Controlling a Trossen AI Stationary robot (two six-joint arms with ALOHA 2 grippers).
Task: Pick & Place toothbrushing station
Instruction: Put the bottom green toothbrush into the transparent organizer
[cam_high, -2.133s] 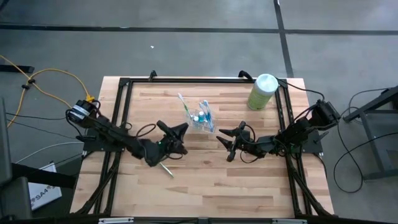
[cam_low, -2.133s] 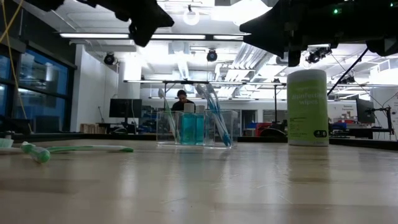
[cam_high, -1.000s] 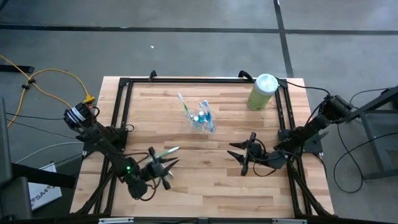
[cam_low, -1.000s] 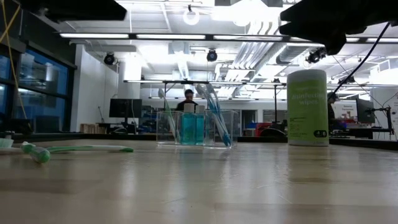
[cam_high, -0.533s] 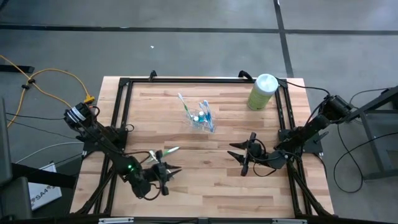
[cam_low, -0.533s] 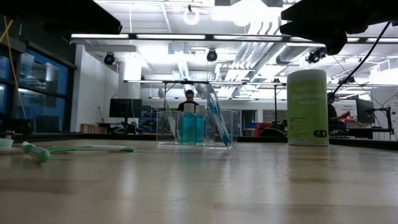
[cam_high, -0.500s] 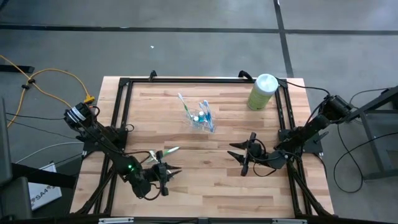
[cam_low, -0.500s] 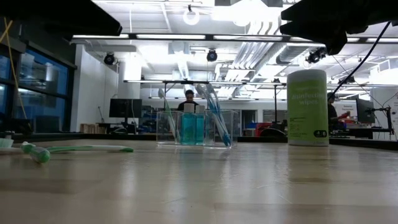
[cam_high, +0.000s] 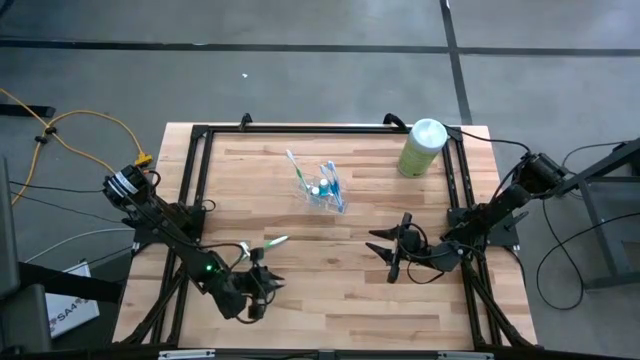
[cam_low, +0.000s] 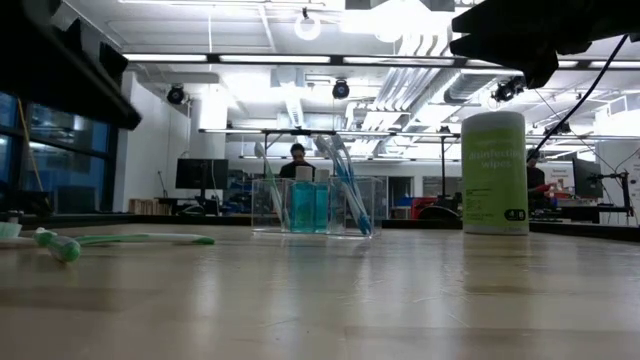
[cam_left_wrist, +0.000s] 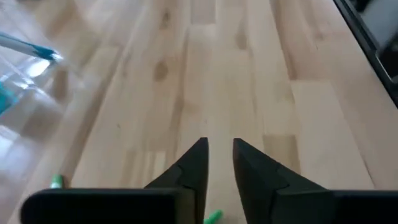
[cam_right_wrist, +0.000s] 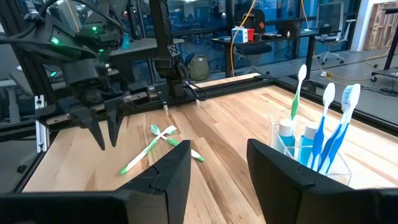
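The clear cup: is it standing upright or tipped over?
Upright. The cup stands flat on the table, and the brushes and white-capped blue bottles rise out of it.

This is a robotics lab or workshop — a large open industrial room. The pale wooden plank surface (cam_high: 330, 270) sits in a black metal frame (cam_high: 195, 150) on a grey concrete floor (cam_high: 300, 60), where a yellow cable (cam_high: 70, 125) trails. Beyond the surface, long strip lights (cam_low: 250, 57) and exposed silver ducts (cam_low: 400, 90) hang from the ceiling, and dark computer monitors (cam_low: 195, 173) stand on desks — a person (cam_low: 296, 158) sits among them. Dark windows (cam_low: 50, 130) line one wall.
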